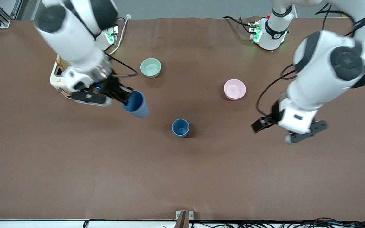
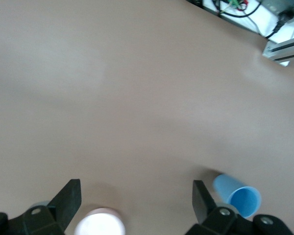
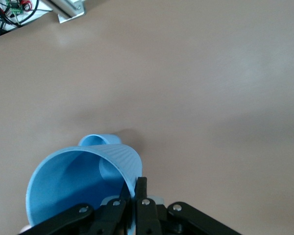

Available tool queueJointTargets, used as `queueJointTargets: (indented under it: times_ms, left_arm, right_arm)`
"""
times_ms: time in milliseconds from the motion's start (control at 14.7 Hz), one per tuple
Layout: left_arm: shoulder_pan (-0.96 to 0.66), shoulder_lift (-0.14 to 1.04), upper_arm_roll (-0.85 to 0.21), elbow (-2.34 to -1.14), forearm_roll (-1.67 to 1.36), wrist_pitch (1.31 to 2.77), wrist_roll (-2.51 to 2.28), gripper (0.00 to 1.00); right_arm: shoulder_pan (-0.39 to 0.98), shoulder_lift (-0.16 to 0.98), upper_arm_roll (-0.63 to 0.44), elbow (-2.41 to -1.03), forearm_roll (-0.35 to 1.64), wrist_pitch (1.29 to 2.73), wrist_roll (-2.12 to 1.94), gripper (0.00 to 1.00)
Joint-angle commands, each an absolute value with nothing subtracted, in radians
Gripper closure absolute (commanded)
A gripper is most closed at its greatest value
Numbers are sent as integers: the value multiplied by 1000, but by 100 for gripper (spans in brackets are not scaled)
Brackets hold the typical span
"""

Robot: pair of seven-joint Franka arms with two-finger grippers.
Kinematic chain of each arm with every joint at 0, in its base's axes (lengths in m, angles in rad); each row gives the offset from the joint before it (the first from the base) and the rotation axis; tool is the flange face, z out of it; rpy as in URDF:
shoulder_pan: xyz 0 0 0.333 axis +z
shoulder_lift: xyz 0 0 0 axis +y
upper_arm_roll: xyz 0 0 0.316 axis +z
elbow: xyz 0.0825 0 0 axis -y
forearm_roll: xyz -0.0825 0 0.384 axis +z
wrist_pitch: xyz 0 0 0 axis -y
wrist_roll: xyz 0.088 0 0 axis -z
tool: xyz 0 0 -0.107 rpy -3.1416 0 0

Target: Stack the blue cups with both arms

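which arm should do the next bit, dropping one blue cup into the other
Right. The right gripper already grips the lifted blue cup by its rim. The left gripper hangs open and empty, away from the standing blue cup.

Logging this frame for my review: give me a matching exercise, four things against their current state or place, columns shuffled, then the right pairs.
Things:
1. right pincer
2. left pincer
3. standing blue cup
4. pink bowl

States or places:
A. open, holding nothing, over bare table
B. upright on the table, nearer the front camera than both bowls
C. shut on the rim of the held blue cup, which is tilted above the table
D. on the table toward the left arm's end, nearer the front camera than the mint-green bowl

Pairs: 1-C, 2-A, 3-B, 4-D
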State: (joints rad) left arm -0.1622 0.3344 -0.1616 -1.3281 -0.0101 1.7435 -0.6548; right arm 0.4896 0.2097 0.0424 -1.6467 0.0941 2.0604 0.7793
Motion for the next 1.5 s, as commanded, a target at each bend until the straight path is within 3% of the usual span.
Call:
queueJointTargets:
  times_ms: [0, 204, 408, 612, 884, 1429]
  left_arm:
    - [-80, 233, -170, -1359, 8, 1640, -469, 0]
    - [-8, 157, -172, -1361, 9, 1568, -310, 0]
    - [12, 86, -144, -1403, 8, 1532, -161, 0]
    - [-31, -1, -57, -1500, 8, 1534, -63, 0]
    - [-40, -80, -54, -1597, 9, 1537, -60, 0]
    - [-38, -80, -57, -1586, 9, 1513, -54, 0]
  right_arm:
    - [531, 306, 29, -1597, 109, 2117, 877, 100]
    - [560, 432, 29, -1530, 132, 2140, 929, 100]
    - [594, 492, 29, -1531, 187, 2272, 934, 100]
    - [623, 518, 29, -1531, 187, 2284, 972, 100]
    - [644, 534, 26, -1552, 172, 2283, 971, 100]
    - [629, 534, 21, -1559, 156, 2275, 968, 100]
